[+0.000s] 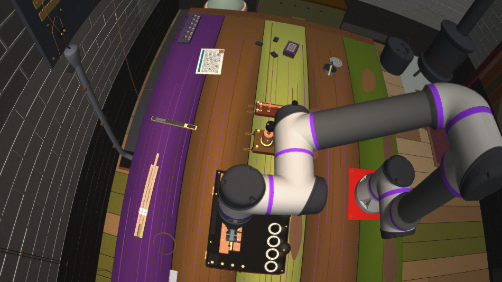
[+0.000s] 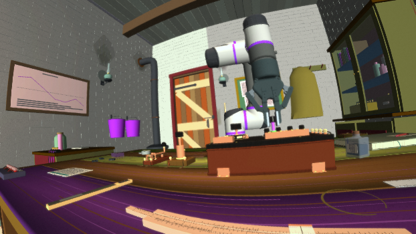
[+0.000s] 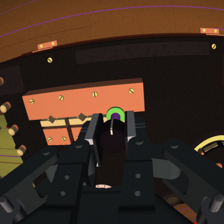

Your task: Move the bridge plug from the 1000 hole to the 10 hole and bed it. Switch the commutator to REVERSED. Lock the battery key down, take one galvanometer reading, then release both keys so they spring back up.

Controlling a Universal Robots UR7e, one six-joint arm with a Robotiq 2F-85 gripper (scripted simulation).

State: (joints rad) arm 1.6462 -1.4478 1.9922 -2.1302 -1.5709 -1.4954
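The bridge plug [image 3: 113, 135] is mostly hidden between my fingers; I hold it by its dark knurled head in my closed gripper [image 3: 112, 123] [image 2: 272, 123]. Its purple shank [image 2: 273, 127] points down, just over a green-ringed hole [image 3: 115, 115] at the edge of the long copper bar [image 3: 84, 99] on the black bridge box [image 1: 245, 238]. The commutator [image 1: 265, 139], with its black ball handle, and the key block [image 1: 267, 108] stand further along the bench, partly behind my arm.
The bridge box's brown wooden side [image 2: 271, 155] rises from the bench, with brass terminals [image 2: 318, 130] along its top. Four white dial rings [image 1: 273, 247] sit right of the copper blocks. A slide rule [image 1: 147, 196] and a ruler [image 1: 173, 122] lie on the purple strip.
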